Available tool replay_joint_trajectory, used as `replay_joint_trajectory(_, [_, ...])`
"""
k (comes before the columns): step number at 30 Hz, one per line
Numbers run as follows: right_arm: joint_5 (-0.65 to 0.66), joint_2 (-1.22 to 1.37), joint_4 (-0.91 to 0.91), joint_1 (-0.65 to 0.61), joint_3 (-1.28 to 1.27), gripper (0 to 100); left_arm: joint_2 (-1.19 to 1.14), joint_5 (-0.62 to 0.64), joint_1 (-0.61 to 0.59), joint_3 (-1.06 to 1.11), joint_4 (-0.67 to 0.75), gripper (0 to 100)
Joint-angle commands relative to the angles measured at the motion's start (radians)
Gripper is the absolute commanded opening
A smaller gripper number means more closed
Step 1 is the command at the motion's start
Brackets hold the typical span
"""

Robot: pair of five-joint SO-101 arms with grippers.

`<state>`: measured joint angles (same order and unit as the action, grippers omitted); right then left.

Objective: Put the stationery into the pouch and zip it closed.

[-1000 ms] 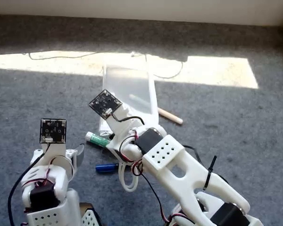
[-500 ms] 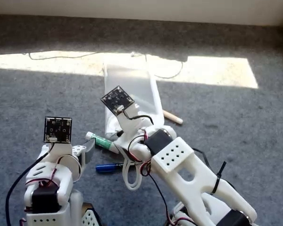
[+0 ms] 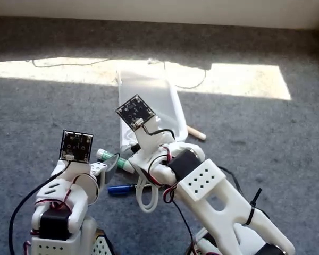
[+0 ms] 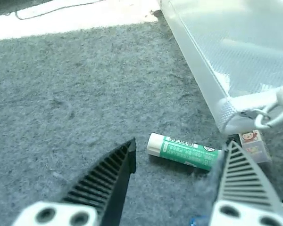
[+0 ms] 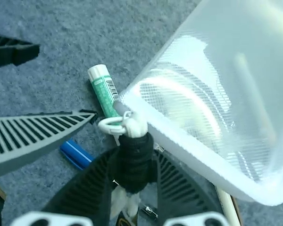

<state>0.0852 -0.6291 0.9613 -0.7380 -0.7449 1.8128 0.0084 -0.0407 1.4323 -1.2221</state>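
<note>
The left gripper (image 4: pixel 181 143) has advanced, jaws wide, so the green glue stick (image 4: pixel 184 151) lies between its fingertips, while the right gripper (image 5: pixel 132 162) clamps the clear pouch (image 5: pixel 217 89) by its zipper end just beyond; the left gripper seems to be heading over the stick to that pouch end.

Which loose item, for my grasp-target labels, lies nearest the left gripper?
The green glue stick, framed by the open left gripper; the blue pen and wooden pencil lie farther off.
</note>
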Motion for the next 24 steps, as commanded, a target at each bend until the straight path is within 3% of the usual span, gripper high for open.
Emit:
replay_joint_trajectory(1, [-0.009,-0.045,0.004,0.010,0.012,0.5,0.010,0.012,0.030,-0.010,0.032,29])
replay_joint_trajectory(11, [-0.009,-0.045,0.024,0.010,0.013,0.5,0.010,0.012,0.030,0.088,0.186,29])
replay_joint_trajectory(24, [-0.009,-0.045,0.025,0.012,0.015,0.5,0.012,0.012,0.102,0.051,0.143,29])
